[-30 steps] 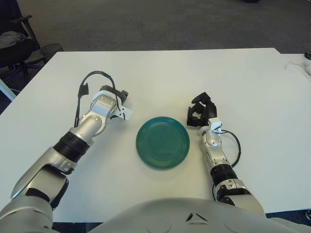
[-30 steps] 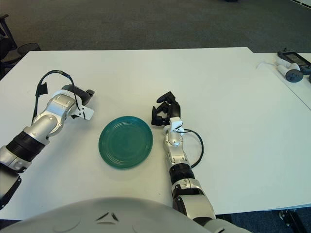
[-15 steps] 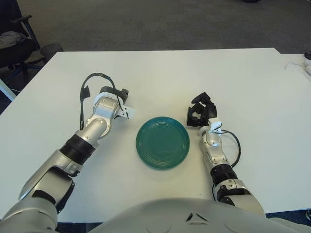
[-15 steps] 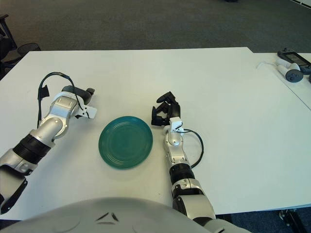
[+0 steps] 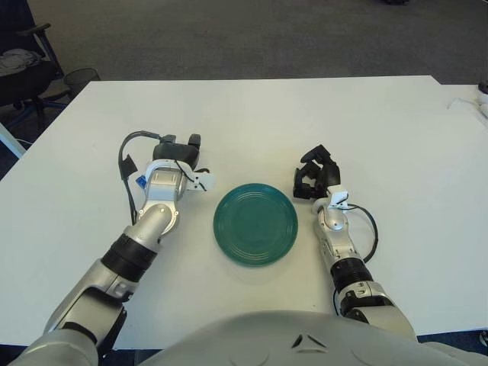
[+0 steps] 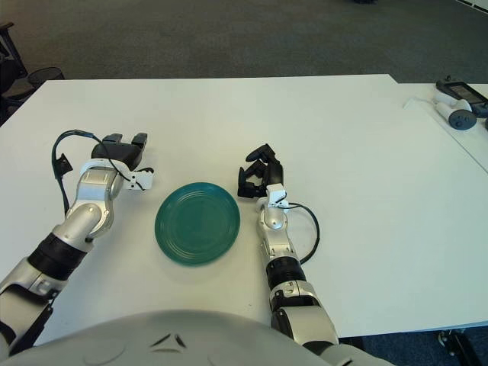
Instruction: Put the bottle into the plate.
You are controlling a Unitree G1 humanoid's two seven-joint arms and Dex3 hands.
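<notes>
Left hand [image 5: 177, 149] is seen left of the green plate [image 5: 255, 223], above the white bench [image 5: 252, 122]; its dark fingers [image 6: 126, 145] are extended forward and nothing is seen gripped. Right hand [image 5: 313, 176] is seen just right of the plate, fingers curled, nothing held. Plate is noted lying flat between the 2 hands. Bottle is not located in either view; its position cannot be told.
</notes>
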